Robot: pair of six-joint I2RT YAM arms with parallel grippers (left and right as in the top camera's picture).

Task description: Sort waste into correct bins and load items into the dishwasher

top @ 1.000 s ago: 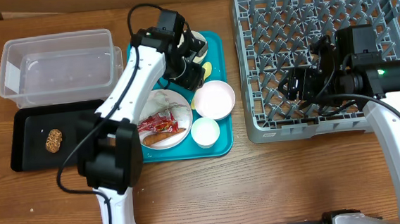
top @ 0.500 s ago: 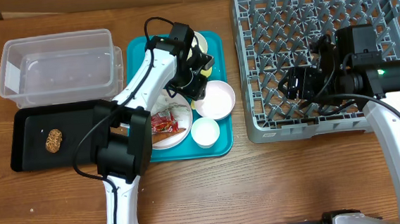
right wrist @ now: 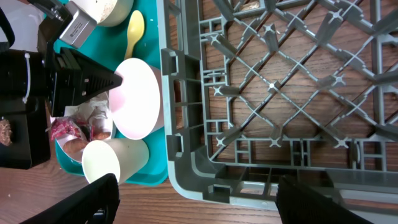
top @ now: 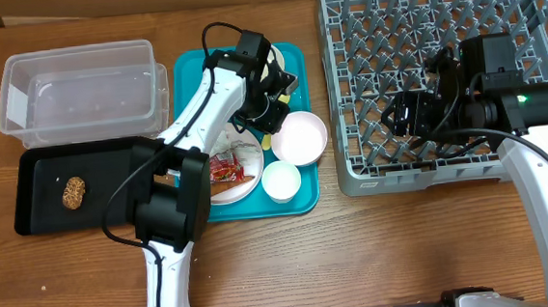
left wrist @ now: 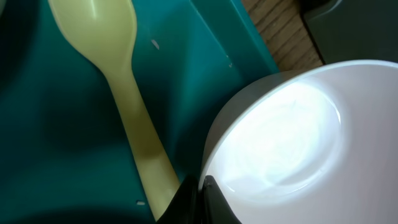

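The left arm [top: 198,110] and right arm [top: 546,168] have white shells, bulky black joints and looping black cables [top: 209,28]. A green light [top: 521,98] dots the right one. Left end effector [left wrist: 199,196] and right end effector [right wrist: 194,193]: black.

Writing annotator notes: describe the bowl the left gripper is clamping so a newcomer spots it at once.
Find the flat teal plastic tray left of the large grey plastic dish rack. On its right side sits a round white bowl beside a smaller white cup. It alone has the left gripper shut on its rim, with a pale yellow spoon alongside.
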